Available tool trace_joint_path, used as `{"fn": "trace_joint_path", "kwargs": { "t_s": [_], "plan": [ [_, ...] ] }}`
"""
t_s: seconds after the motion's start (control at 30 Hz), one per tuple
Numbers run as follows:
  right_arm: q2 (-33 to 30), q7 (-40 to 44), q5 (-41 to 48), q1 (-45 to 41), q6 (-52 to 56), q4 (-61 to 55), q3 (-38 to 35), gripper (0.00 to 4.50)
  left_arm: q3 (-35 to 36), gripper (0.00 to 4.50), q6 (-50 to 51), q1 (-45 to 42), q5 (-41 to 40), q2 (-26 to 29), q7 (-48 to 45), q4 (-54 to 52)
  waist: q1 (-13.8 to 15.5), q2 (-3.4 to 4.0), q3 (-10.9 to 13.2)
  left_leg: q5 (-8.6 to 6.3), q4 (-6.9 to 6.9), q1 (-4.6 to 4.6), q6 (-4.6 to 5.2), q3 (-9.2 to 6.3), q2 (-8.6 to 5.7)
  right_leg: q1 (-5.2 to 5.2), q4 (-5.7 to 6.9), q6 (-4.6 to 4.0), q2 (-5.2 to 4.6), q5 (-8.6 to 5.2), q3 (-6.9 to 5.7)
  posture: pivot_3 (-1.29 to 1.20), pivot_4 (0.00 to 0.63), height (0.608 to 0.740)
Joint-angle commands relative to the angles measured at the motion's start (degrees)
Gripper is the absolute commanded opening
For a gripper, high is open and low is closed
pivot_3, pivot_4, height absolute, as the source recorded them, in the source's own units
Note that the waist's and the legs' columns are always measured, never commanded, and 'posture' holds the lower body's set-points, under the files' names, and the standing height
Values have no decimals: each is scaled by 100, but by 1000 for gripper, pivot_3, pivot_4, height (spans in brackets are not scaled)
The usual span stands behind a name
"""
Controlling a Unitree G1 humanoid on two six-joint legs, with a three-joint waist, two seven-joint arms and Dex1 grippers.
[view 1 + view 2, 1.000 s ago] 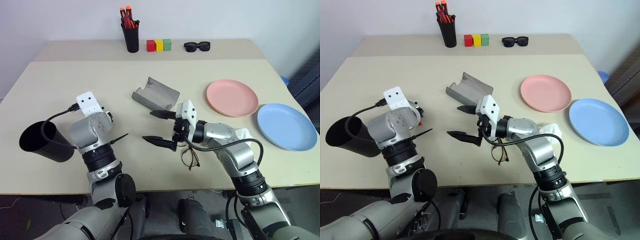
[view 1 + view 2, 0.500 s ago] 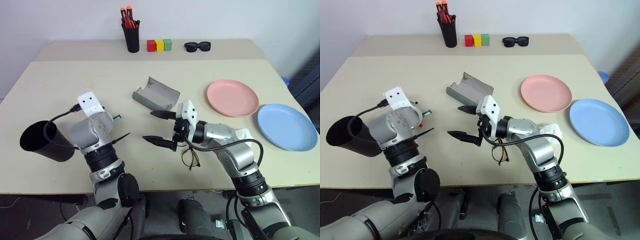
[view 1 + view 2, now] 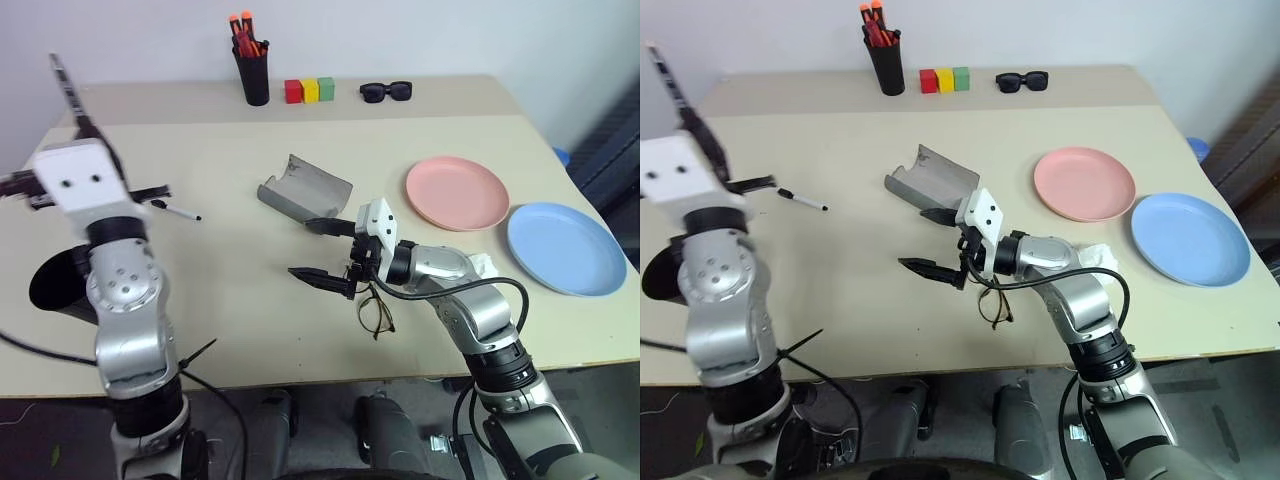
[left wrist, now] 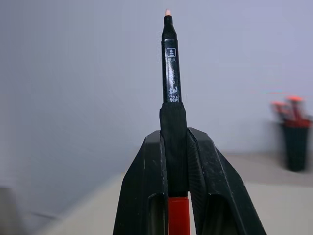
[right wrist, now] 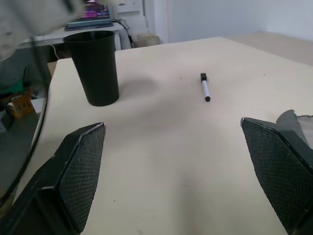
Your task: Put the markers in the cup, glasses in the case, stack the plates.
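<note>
At upper left of the head views, left end effector (image 4: 174,166) raised above the counter (image 3: 250,280), pinching the black red-tipped marker (image 4: 169,58) upright; white marker (image 3: 176,210) lying apart, cup (image 5: 94,66) beside the left arm. Right end effector (image 3: 325,253) spread wide, level above the glasses (image 3: 376,313), near the open case (image 3: 305,187). Risks, as judged: thin barrel slipping or missing the cup's mouth. Grip detail legible solely from the left wrist; cup upright, confirmed from the right wrist.

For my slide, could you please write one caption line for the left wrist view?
Left pincer shut on a thin black marker with red tip, pointing up before a pale wall.
</note>
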Motion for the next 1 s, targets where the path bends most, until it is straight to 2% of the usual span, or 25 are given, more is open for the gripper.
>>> {"fn": "trace_joint_path", "kwargs": {
  "t_s": [0.03, 0.17, 0.43, 1.0],
  "plan": [
    [127, -24, 216, -148, -50, -11, -226, 4500, 510, 29, -281, 645, 226, -111, 229, -579, 8, 0, -2, -1, 0, 1, 1, 2, 0, 2, -4, -5, -1, -2, 1, 0, 150, 740],
    [234, -11, 306, -304, -60, 125, -306, 4500, 691, 29, -379, 1299, 353, -492, 488, -785, 33, -1, -1, -2, -2, 3, 4, -2, 3, -3, 2, -6, 0, -3, 4, 0, 150, 740],
    [259, 117, 250, -405, -162, 305, -282, 4500, 558, 29, -856, 2018, 511, -973, 727, -780, 65, -3, -3, -7, 7, 0, -1, 3, 3, 2, -3, -14, -1, -8, -1, 0, 150, 740],
    [185, 433, 396, -271, -181, 47, -215, 4500, 443, 29, -1368, 1943, 339, -1180, 740, -202, 66, -3, -3, -9, 7, -2, -4, 4, 4, 1, -3, -16, 0, -9, -1, 0, 150, 740]
  ]
}}
